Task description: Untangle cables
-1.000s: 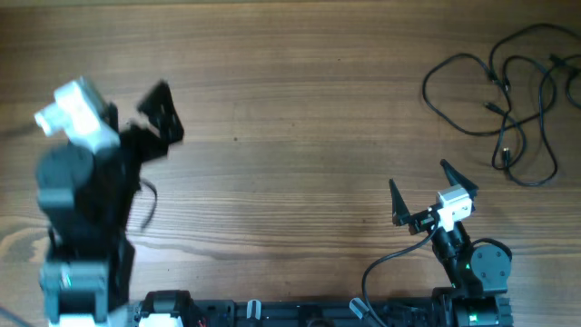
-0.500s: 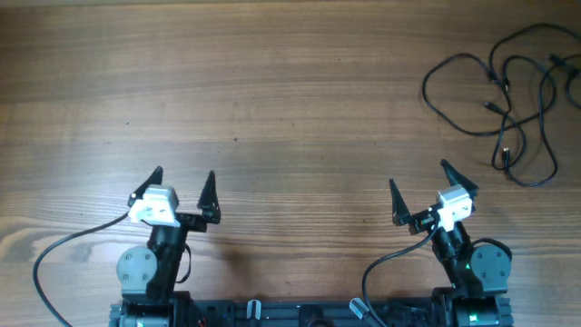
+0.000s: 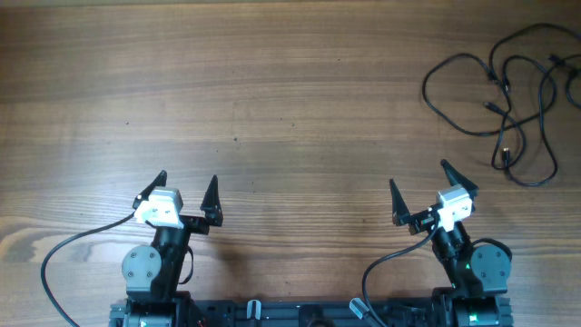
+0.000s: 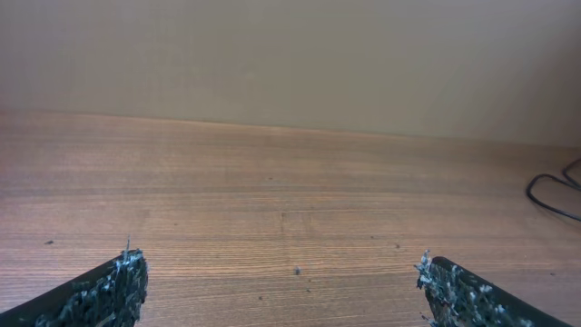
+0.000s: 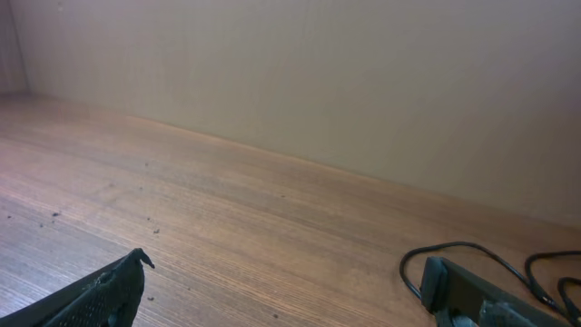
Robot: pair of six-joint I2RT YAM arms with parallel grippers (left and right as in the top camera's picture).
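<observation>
**Two grippers spread, one tangle of cables lying untouched**

We take the right gripper [image 3: 418, 173] as our landmark. Its two fingers stand spread wide with nothing between them, and it hovers well above the wooden worktop [image 3: 290, 91].

The cables [image 3: 508, 116] lie beyond the right gripper and off to its right, well apart from it, near the worktop's far right corner. We count one heap of thin black cord, thrown in loose loops that cross each other. We make out at least three small plug ends, but we cannot tell how many separate cords make up the heap. In the right wrist view a loop of the cables [image 5: 472, 247] lies on the wood just past the right-hand finger [image 5: 454, 286].

The left gripper [image 3: 186, 176] sits well to the left of the right gripper, level with it. Its two fingers are likewise spread and hold nothing. In the left wrist view only one bend of cable [image 4: 549, 197] shows, at the right edge.

In all we count two arms and two grippers.
</observation>
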